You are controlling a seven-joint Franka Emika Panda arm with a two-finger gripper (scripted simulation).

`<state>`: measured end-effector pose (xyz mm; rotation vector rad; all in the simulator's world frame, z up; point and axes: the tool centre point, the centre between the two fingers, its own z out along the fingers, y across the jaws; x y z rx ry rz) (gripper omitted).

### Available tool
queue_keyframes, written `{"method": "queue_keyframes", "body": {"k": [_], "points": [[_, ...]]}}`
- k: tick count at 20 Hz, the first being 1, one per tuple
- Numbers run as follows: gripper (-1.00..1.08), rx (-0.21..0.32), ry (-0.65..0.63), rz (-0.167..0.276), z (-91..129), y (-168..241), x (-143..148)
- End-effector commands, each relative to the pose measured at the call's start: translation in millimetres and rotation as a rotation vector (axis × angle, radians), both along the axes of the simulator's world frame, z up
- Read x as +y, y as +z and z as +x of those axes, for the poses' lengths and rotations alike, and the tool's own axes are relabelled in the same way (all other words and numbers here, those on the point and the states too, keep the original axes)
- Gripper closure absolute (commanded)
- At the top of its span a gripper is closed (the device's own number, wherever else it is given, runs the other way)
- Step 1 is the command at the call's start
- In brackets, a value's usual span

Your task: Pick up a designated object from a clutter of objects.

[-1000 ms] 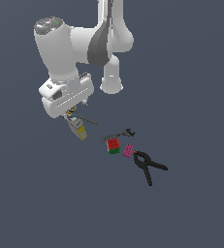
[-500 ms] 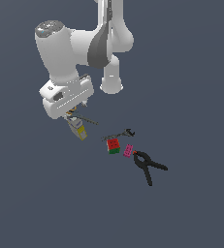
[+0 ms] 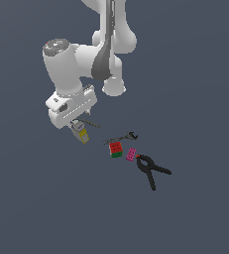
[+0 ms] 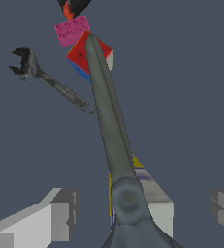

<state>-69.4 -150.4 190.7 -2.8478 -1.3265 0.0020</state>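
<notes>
Grey-bladed scissors (image 4: 111,126) between the wide-spread fingers (image 4: 53,215) of the pincer (image 4: 142,213), untouched.

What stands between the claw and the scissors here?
Nothing visible does. In the wrist view, the scissors lie directly between the open claw fingers, resting over the grey-and-yellow box.

I counted six things in all, one of each kind: one pair of scissors (image 4: 111,140), one grey-and-yellow box (image 3: 80,132), one dark wrench (image 3: 126,137), one red-green cube (image 3: 116,149), one pink brick (image 3: 131,154) and one black clamp (image 3: 151,170). No kind appeared twice.
</notes>
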Motion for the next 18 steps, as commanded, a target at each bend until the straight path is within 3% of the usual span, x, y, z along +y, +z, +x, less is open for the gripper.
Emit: {"method": "queue_keyframes", "body": {"k": [1, 3, 4, 18], "points": [[-0.92, -0.001, 0.0, 0.0, 0.4, -5.4, -0.2], [-0.92, -0.001, 0.001, 0.0, 0.6, -6.6, -0.1], [1.08, -0.001, 0.001, 0.0, 0.6, -6.6, -0.1], [1.08, -0.004, 0.002, -0.001, 2.1, -1.2, 2.0]]}}
